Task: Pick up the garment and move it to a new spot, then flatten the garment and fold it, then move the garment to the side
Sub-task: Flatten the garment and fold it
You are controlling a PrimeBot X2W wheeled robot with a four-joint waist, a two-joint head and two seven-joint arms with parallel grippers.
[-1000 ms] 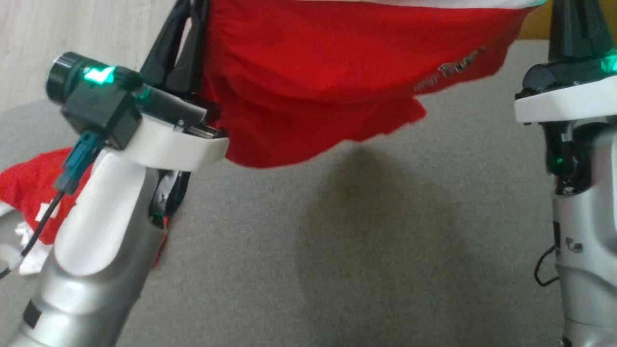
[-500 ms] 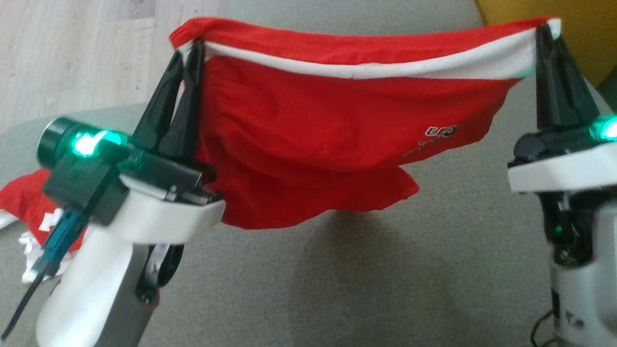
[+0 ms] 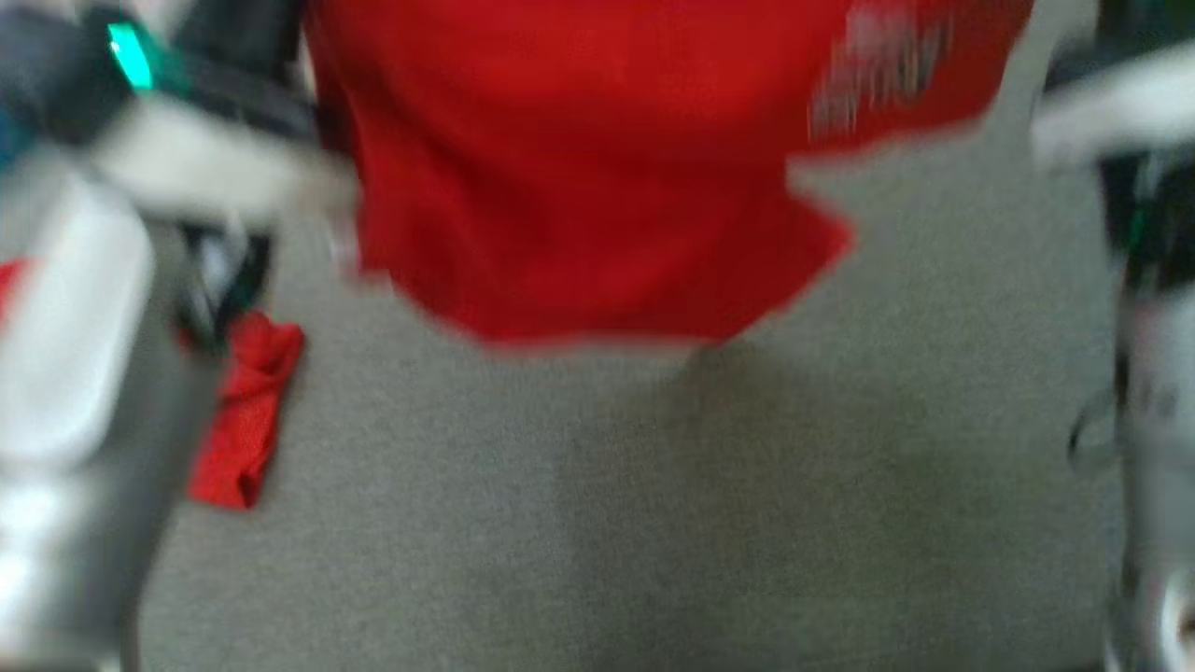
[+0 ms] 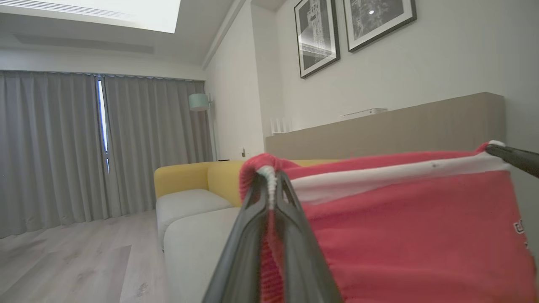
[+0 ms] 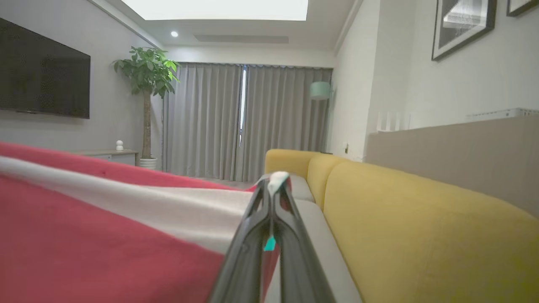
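From where I stand, the garment [image 3: 579, 168], red with a white waistband [image 4: 400, 176], hangs in the air above the grey sofa seat [image 3: 653, 523], stretched between the two arms. The left pincer [image 4: 271, 183] is clamped tight on one end of the waistband and the right pincer [image 5: 273, 185] is pinched on the other end, so the cloth drapes down like a banner. Its lower hem looks clear of the cushion, though the head view is too blurred to be sure.

This looks like the carry to a new spot. To do it well, both arms should travel together and level, keeping the waistband taut without tugging it out of either grip. A second red cloth [image 3: 245, 425] lies on the seat at the robot's left, so the open grey stretch under and right of the garment is the better landing. Letting the hem touch first, then drawing back while lowering, should lay it flat.
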